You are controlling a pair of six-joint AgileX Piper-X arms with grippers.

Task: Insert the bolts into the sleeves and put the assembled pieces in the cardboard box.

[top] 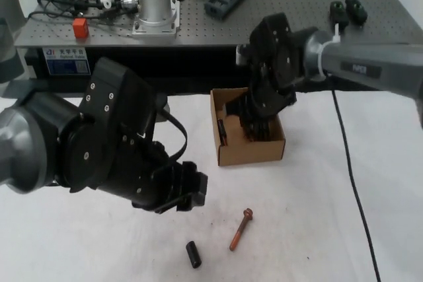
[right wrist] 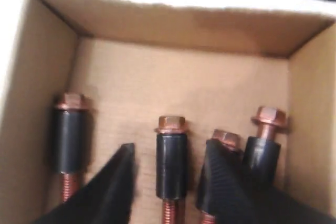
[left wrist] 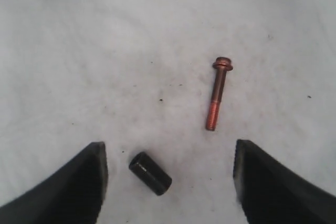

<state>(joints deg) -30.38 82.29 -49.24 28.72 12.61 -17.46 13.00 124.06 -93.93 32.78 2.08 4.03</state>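
Hovering inside box [top: 251, 153], frame centre, right gripper [right wrist: 170, 146] is being held part open around piece [right wrist: 171, 163], likely for release. Left gripper [left wrist: 169, 148], wide open, empty, is being poised over bolt [top: 240, 229], sleeve [top: 192, 254], lower centre, for pickup.

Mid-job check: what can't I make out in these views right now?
High view: the right claw hides most of the cardboard box interior.
Right wrist view: the assembled pieces lose their lower ends at the edge; one sits partly behind a finger.

cardboard box [right wrist: 178, 30] | four sleeved bolts [right wrist: 69, 140] inside; gripper [right wrist: 170, 145] spread around one
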